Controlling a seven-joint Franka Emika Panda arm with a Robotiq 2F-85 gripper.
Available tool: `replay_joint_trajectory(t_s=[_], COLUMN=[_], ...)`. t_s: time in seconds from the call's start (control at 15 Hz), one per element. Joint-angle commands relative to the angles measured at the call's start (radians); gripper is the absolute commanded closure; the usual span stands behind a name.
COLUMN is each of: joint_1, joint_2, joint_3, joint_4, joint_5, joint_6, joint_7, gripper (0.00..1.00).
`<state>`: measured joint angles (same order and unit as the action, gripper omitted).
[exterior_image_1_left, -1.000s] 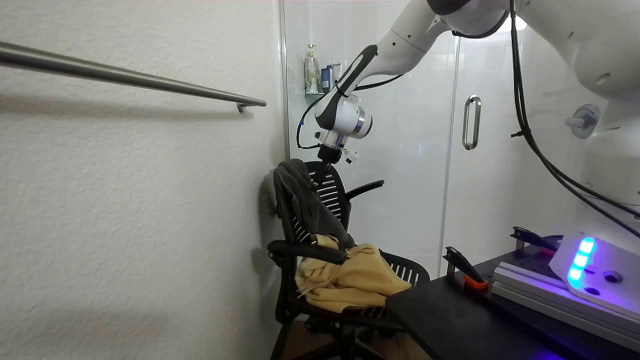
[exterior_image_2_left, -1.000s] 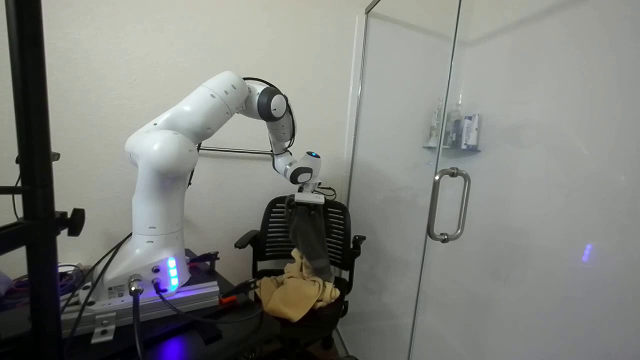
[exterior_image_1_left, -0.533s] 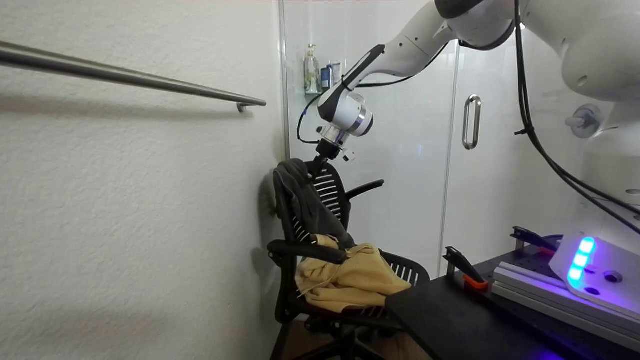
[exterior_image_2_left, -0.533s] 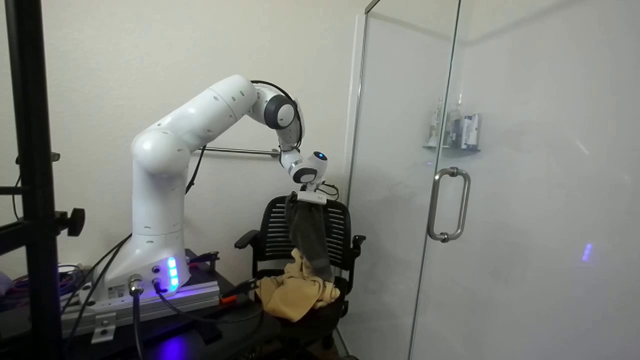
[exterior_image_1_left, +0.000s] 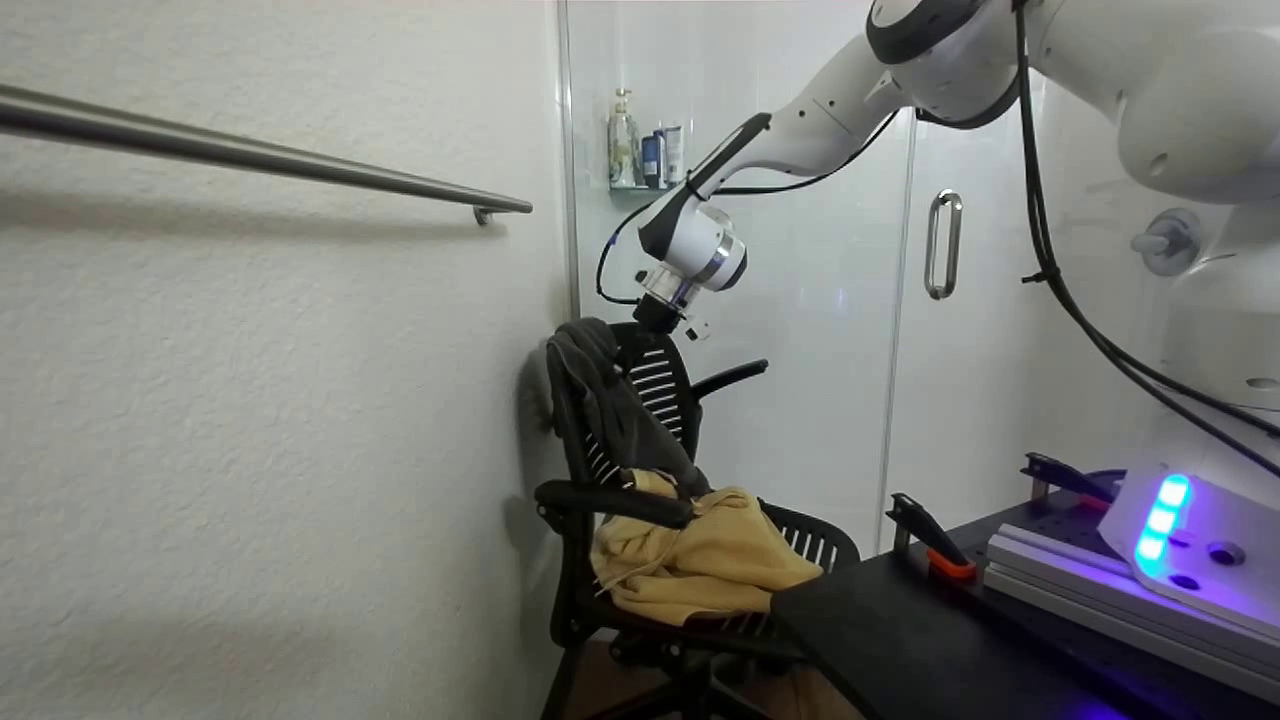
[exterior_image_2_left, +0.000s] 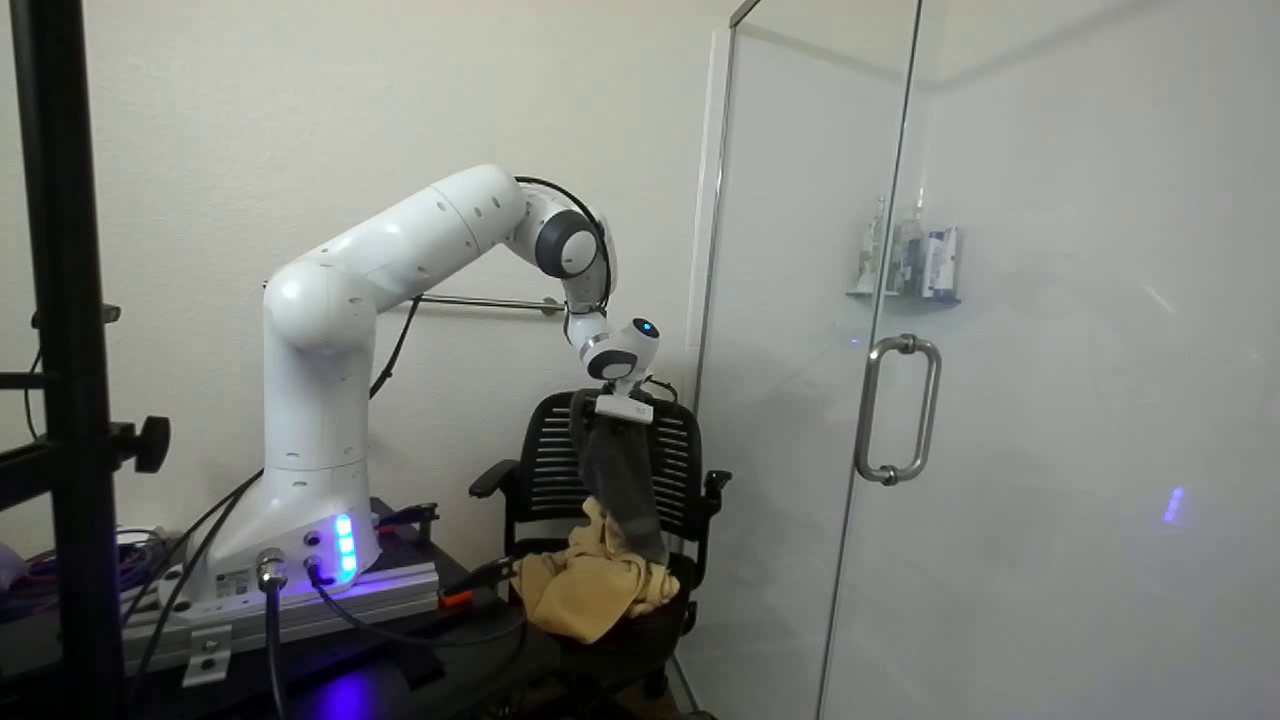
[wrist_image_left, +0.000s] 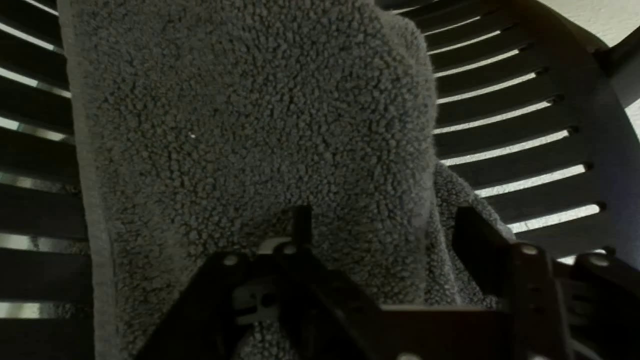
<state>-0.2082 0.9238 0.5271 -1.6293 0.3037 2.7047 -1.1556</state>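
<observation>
The end effector (wrist_image_left: 385, 230), jaws apart, stood just over one long edge of the gray towel (wrist_image_left: 250, 125), which hung lengthwise from the top edge of the chair back (wrist_image_left: 595, 115) down toward the seat (exterior_image_1_left: 822, 538).

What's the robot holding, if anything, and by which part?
Nothing, it seems: in the wrist view the jaws stand apart, an edge of the gray towel showing between them.

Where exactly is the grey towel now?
In an exterior view, the grey towel hangs down the middle of the chair back, near the open gripper, left of the door handle, its lower end reaching the yellow cloth.
</observation>
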Motion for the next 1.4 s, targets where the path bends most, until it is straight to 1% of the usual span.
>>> replay_joint_trajectory(t_s=[0.0, 0.13, 0.2, 0.27, 0.4, 0.47, 0.6, 0.87, 1.0, 1.2, 1.33], joint_1=[-0.018, -0.015, -0.016, -0.017, -0.020, -0.023, -0.051, -0.095, -0.097, -0.116, -0.103], joint_2=[0.053, 0.066, 0.066, 0.062, 0.052, 0.050, 0.036, -0.062, -0.135, -0.260, -0.356], joint_3=[0.023, 0.020, 0.023, 0.025, 0.031, 0.035, 0.066, 0.100, 0.085, 0.081, 0.051], joint_4=[0.054, 0.075, 0.069, 0.060, 0.041, 0.037, 0.035, -0.019, -0.035, -0.061, -0.071], joint_5=[-0.005, -0.011, -0.008, -0.005, -0.001, 0.001, 0.011, 0.004, -0.005, 0.010, 0.010], joint_6=[-0.022, -0.027, -0.020, -0.010, 0.001, 0.001, -0.032, -0.006, 0.004, 0.015, 0.007], joint_7=[-0.046, -0.052, -0.053, -0.054, -0.052, -0.053, -0.070, -0.087, -0.073, -0.069, -0.038], gripper=[0.55, 0.69, 0.75, 0.84, 0.97, 1.00, 1.00, 0.99, 0.99, 0.99, 0.99])
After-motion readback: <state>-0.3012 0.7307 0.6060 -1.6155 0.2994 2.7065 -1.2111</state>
